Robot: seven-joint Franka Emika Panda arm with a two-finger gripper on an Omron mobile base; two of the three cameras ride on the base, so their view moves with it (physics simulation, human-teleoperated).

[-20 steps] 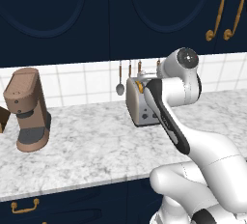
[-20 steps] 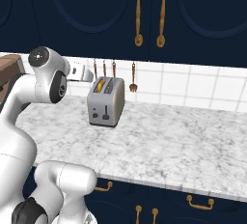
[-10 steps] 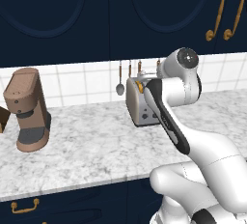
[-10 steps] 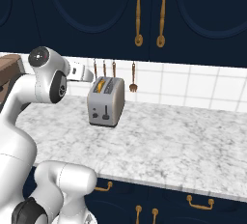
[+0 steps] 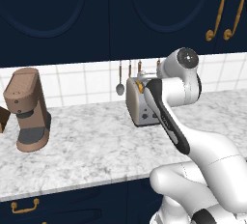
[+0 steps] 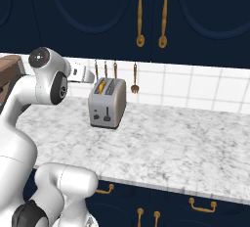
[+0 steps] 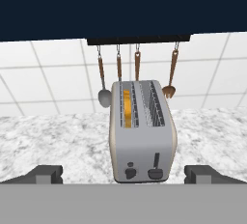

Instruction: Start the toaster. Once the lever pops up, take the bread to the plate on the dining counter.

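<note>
Hand spread wide, facing the toaster's control face

The hand (image 7: 123, 175) hangs empty with its fingers far apart, near the toaster (image 7: 142, 133) on the marble surface (image 5: 87, 146). The lever (image 7: 156, 161) sits low beside a round knob (image 7: 130, 172); the bread (image 7: 127, 108) stands in the left slot, utensils (image 7: 136, 66) hanging behind on the tiled wall.

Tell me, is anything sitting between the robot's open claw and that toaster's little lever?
Nothing visible does. In the hand view the gripper is open and faces the toaster head-on, with only bare marble worktop between them. The lever sits low on the near face, unobstructed.
</note>
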